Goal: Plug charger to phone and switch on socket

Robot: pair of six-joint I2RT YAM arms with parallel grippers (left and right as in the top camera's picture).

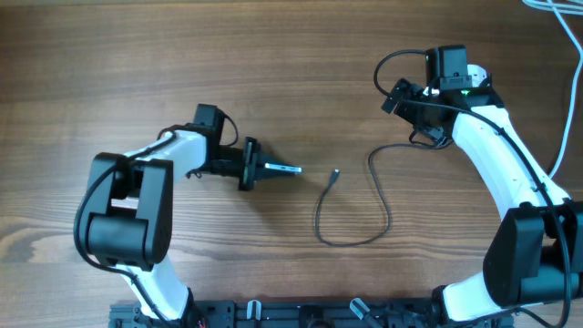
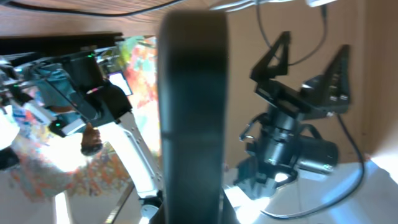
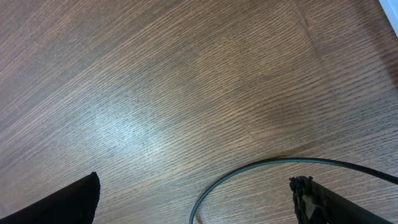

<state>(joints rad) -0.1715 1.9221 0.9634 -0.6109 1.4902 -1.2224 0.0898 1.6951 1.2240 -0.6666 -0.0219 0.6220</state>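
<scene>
My left gripper (image 1: 258,168) is turned sideways and shut on the phone (image 1: 284,169), held edge-on so only its thin side shows. In the left wrist view the phone (image 2: 193,106) is a dark upright bar filling the middle. The charger cable (image 1: 383,223) lies in a loop on the table, its plug tip (image 1: 335,173) just right of the phone. The cable's other end runs under my right arm. My right gripper (image 1: 412,114) is open above the table, and the cable (image 3: 249,169) passes between its fingers (image 3: 194,186) without touching them. The socket and the adapter are hidden.
A thick white lead (image 1: 557,23) crosses the table's top right corner. The wooden table (image 1: 182,55) stretches to the left and behind. The arm bases stand along the front edge (image 1: 301,314).
</scene>
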